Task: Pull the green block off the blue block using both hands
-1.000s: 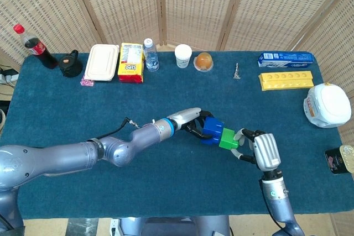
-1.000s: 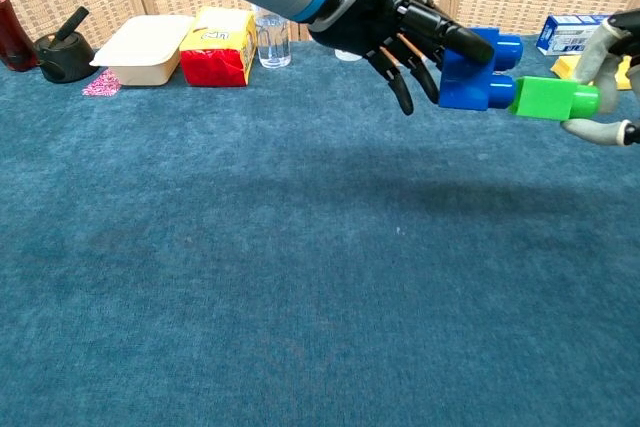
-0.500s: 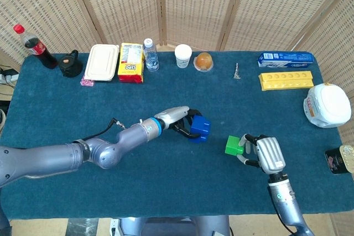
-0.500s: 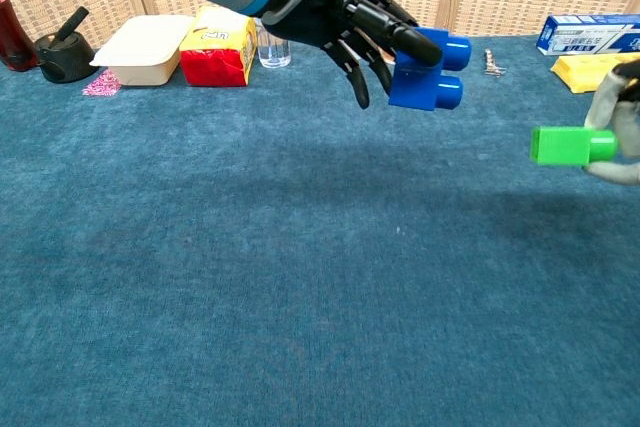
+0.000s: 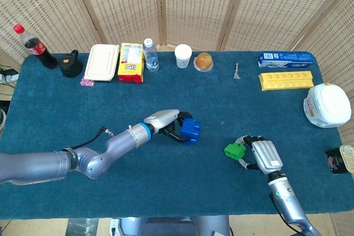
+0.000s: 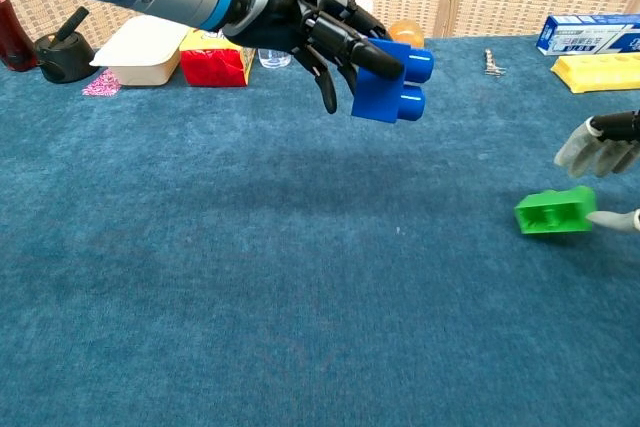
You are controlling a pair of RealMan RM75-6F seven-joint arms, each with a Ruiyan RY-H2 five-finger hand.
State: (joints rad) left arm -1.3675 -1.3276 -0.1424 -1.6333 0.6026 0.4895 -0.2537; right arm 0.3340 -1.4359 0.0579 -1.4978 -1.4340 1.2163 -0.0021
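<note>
I have the two blocks well apart; my left hand (image 6: 310, 22) grips the blue studded plastic block (image 6: 392, 80) in its fingers, aloft at upper centre of the chest view; the green plastic block (image 6: 555, 212) is just above the blue-carpeted table (image 6: 250, 297) at the right edge, long axis across the frame, just left of my right hand (image 5: 264, 156); whether those fingers (image 6: 590, 147) still touch it I cannot tell.
</note>
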